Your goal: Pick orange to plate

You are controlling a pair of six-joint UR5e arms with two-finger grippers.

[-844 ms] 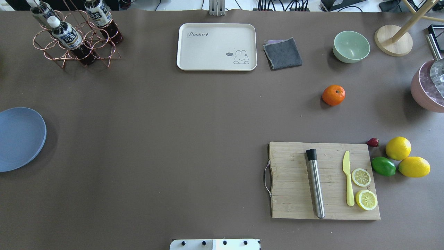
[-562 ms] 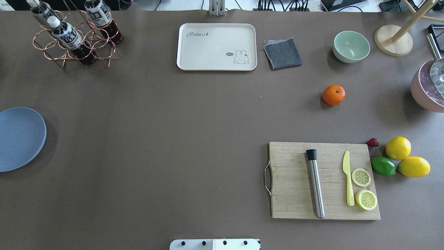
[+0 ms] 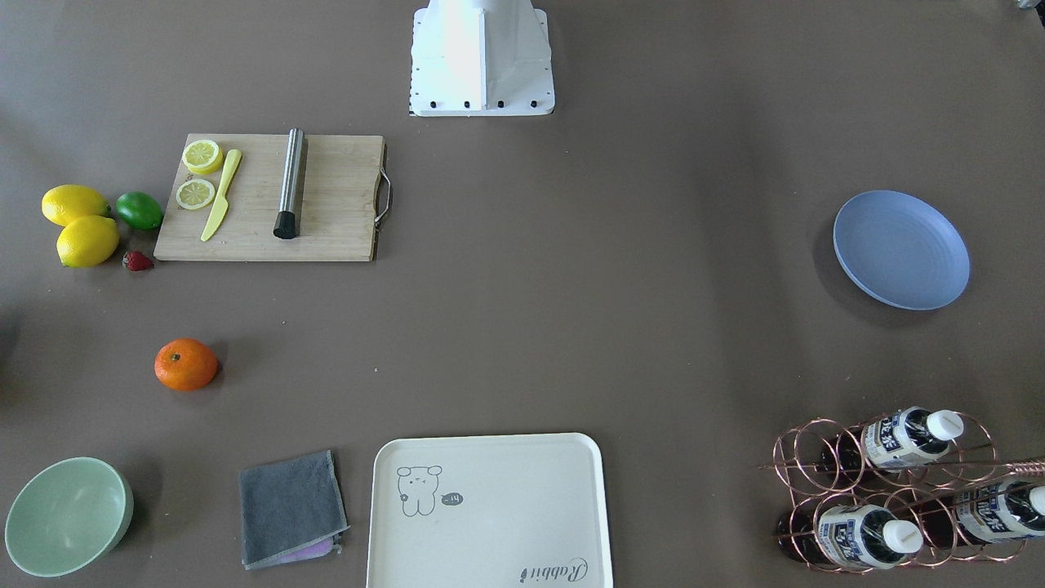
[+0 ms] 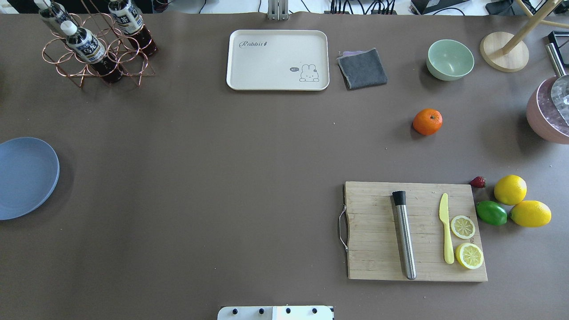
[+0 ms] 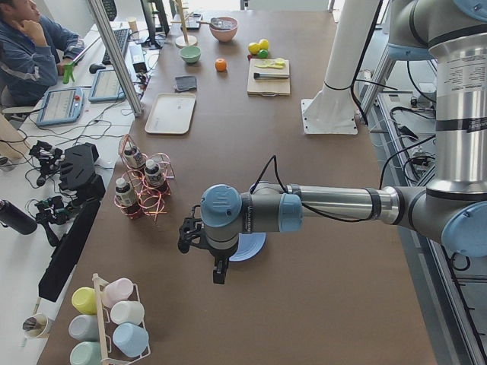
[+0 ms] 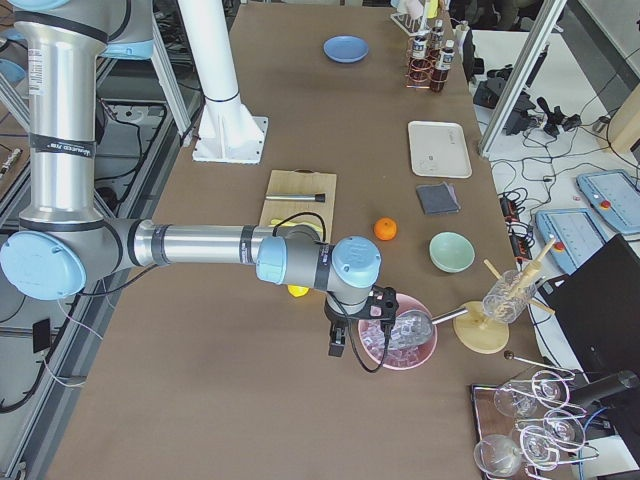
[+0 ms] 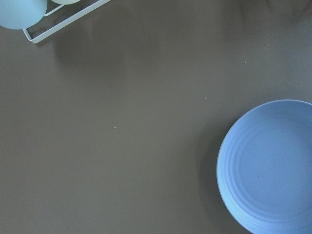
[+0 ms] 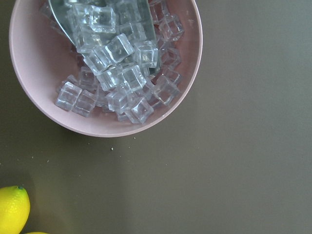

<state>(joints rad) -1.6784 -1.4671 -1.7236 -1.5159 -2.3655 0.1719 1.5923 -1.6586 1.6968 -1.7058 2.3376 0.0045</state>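
Your left arm (image 5: 335,204) reaches level over the left end of the brown-covered bench (image 4: 222,155), its wrist turned down so the left gripper (image 5: 219,274) points straight at the surface just beside the round pale blue matte plate (image 4: 26,178). Only the side camera catches that claw, so you cannot tell whether it is wide or narrow. Its wrist camera looks onto bare bench with the plate in the lower right corner of the view. Your right arm (image 6: 200,243) lies level over the bench's right end, wrist bent down in the same way. The right gripper (image 6: 336,345) hangs at the near rim of the round pink bowl (image 8: 29,87) of clear ice cubes (image 8: 117,63), and its opening cannot be judged either. The small round bright-skinned orange (image 4: 427,122) sits on the bench's right half, nearer the far edge, between the mint-green bowl (image 4: 450,59) and the wooden cutting board (image 4: 373,231), apart from both and touched by nothing. The plate lies bare at the bench's left edge, well apart from the orange. Against the overhead pictures from a moment ago, nothing on the bench has shifted: orange and plate lie where they were.
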